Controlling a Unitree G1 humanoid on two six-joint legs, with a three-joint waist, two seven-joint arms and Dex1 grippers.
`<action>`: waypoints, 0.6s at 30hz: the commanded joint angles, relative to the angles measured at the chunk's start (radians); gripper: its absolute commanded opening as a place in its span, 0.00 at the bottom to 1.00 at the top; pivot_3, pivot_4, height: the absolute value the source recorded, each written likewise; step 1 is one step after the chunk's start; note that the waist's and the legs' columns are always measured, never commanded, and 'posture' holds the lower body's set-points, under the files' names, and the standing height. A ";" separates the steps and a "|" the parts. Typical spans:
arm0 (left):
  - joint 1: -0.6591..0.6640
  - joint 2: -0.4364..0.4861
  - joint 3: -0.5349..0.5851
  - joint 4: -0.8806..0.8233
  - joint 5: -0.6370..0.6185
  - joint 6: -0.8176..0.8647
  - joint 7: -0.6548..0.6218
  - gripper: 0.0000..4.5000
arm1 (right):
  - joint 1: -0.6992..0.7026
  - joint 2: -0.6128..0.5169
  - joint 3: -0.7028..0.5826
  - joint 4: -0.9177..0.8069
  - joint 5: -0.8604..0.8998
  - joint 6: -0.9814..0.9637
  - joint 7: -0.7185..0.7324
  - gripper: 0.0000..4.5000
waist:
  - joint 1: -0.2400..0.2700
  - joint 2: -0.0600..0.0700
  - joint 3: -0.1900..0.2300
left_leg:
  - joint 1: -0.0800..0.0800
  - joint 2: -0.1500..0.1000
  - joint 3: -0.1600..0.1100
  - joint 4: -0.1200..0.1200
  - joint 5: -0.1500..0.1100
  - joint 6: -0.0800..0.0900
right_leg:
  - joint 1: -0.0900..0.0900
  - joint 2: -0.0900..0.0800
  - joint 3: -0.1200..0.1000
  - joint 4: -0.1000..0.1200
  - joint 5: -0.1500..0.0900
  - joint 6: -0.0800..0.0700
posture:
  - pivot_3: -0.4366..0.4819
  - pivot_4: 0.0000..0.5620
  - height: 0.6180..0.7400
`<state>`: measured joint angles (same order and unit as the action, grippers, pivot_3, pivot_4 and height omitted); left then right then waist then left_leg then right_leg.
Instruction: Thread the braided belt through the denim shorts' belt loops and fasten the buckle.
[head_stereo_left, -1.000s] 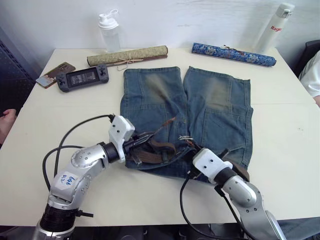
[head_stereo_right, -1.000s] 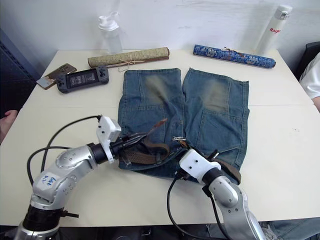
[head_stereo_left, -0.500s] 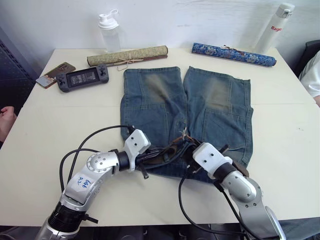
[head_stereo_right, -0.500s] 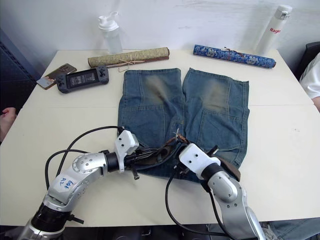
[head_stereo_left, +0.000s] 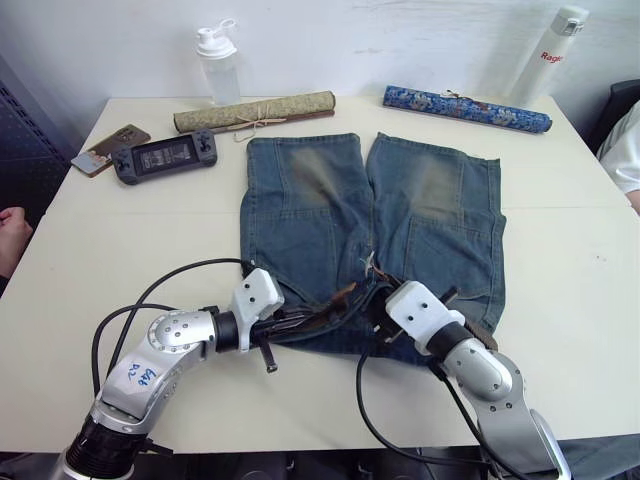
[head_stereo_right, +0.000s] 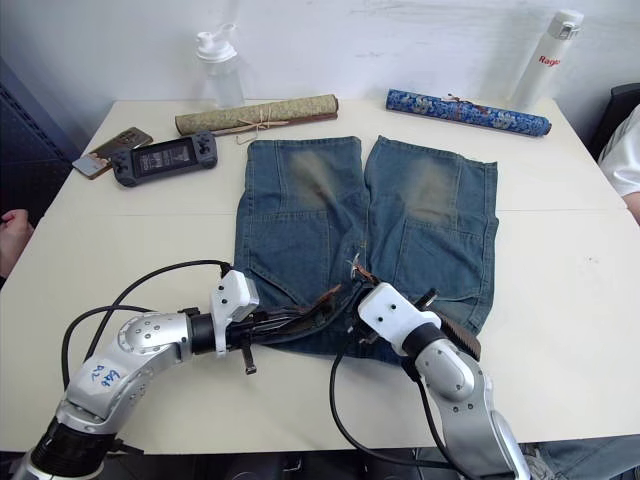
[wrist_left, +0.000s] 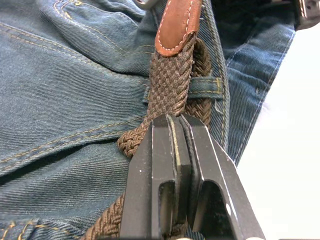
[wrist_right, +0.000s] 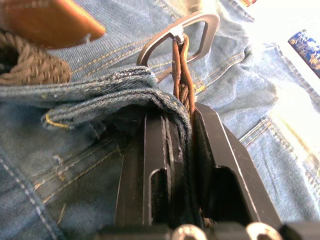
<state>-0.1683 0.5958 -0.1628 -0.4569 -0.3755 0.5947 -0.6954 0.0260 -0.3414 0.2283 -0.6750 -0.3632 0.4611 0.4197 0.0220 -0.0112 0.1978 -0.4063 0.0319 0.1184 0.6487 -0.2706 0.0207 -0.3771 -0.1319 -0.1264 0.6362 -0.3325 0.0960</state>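
**At the Waistband: Belt Tip Near Buckle**

At the near edge of the denim shorts (head_stereo_left: 370, 230), the left claw (wrist_left: 172, 122) is clamped on the braided belt (wrist_left: 170, 80) beside a belt loop (wrist_left: 207, 87). The right claw (wrist_right: 175, 120) pinches waistband and strap below the buckle (wrist_right: 192, 30). The belt is limp and light, so grip behind its leather tip. Since a second ago, the left claw has moved inward.

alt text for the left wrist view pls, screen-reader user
The left gripper, its black fingers shut on the braided belt, holds the strap where it runs under a belt loop on the denim shorts; the belt's tan leather tip lies just beyond the loop.
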 joint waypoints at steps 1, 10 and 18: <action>-0.016 -0.030 -0.053 0.029 0.029 -0.019 -0.008 0.00 | -0.013 0.001 -0.004 -0.053 0.002 -0.020 -0.009 0.00 | 0.001 0.000 0.000 | 0.000 0.000 0.000 0.000 0.000 0.000 | 0.000 0.000 0.000 0.000 0.000 0.000 | 0.48 0.27 0.82; -0.080 -0.136 -0.085 0.084 0.057 -0.007 0.027 0.00 | 0.000 -0.024 0.006 -0.064 -0.012 -0.026 0.003 0.00 | 0.002 0.000 0.000 | 0.000 -0.001 0.000 0.001 0.000 0.000 | 0.000 0.000 -0.001 0.001 0.000 0.001 | 0.48 0.27 0.82; -0.050 -0.165 -0.032 0.049 0.036 0.057 0.076 0.00 | 0.009 -0.018 0.004 -0.058 -0.009 -0.016 -0.002 0.00 | 0.001 0.000 0.000 | 0.000 0.000 0.000 0.001 0.000 0.000 | 0.000 0.000 -0.001 0.001 0.000 0.001 | 0.48 0.27 0.82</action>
<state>-0.2331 0.4364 -0.2081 -0.3837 -0.3252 0.6284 -0.6348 0.0297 -0.3625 0.2318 -0.6759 -0.3752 0.4592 0.4224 0.0225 -0.0114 0.1975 -0.4062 0.0316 0.1183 0.6493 -0.2707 0.0212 -0.3770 -0.1320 -0.1276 0.6375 -0.3328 0.0966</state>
